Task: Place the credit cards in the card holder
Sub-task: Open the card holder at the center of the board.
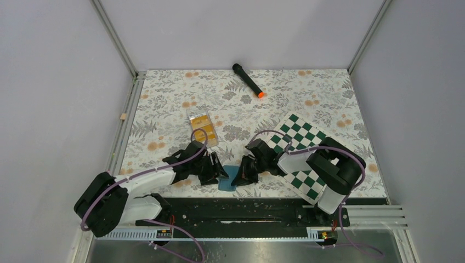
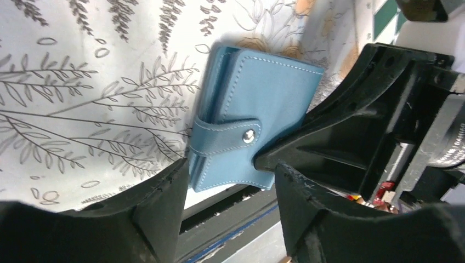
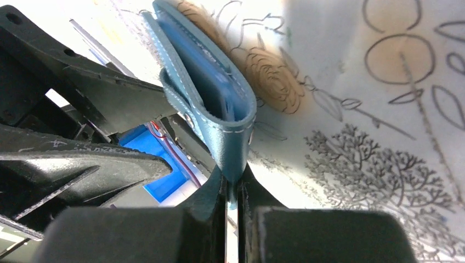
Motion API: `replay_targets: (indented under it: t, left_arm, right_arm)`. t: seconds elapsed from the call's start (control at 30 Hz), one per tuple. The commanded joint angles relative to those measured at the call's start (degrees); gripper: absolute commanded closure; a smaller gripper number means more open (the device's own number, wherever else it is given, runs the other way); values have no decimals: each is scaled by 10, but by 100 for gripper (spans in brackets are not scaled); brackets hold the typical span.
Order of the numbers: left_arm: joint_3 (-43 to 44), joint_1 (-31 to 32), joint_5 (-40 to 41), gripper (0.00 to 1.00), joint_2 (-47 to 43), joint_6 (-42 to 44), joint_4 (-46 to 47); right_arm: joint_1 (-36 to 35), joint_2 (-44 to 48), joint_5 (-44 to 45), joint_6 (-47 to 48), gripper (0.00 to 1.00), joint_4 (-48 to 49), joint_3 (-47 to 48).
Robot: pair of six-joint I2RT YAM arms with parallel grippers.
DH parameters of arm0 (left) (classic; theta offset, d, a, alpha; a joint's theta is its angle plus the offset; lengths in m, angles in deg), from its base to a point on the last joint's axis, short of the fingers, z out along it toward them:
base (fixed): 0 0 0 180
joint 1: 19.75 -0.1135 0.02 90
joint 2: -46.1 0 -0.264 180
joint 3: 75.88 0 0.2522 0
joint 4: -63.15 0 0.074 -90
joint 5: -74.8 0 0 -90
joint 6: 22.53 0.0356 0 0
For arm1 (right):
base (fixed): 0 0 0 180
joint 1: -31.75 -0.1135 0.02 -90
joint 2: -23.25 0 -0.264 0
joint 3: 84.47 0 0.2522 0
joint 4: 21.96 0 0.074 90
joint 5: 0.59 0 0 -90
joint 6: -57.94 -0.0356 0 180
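The blue card holder [image 1: 226,184] lies near the table's front edge, folded, its snap tab fastened [image 2: 249,137]. My right gripper [image 3: 231,183] is shut on one thin edge of the card holder [image 3: 219,93] and reaches it from the right [image 1: 242,175]. My left gripper [image 2: 230,203] is open; its fingers stand either side of the holder's near end, coming from the left [image 1: 215,171]. The orange-yellow credit cards [image 1: 202,128] rest in a clear plastic tray behind the left gripper, apart from both grippers.
A green and white chessboard [image 1: 304,137] lies under the right arm. At the back of the table is a black microphone with an orange tip [image 1: 248,80]. The black rail [image 1: 241,211] runs just in front of the holder.
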Motion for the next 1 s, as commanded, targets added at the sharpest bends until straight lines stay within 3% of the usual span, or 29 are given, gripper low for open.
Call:
replay_targets:
  t: [0.0,0.1,0.2,0.47,0.73,0.97]
  left_arm:
    - [13,3,18,35,-42,15,-14]
    - [34,4,39,19,-70,37,-65]
    - [60,4,58,12,-96,63,-107]
    - [141,43,86,12,-102,87,-162]
    - [268,144,162,15,22,86,-220]
    - [344,205,176,18,124,73,-228]
  right_arm:
    - [2,54,20,22,100,-5,2]
    - [2,106,47,83,100,-124,29]
    - [2,156,81,127,100,-225,52]
    - [2,249,145,155,100,-359,47]
    - [1,298,162,160,100,-414,40]
    - [1,319,157,156,100,-428,32]
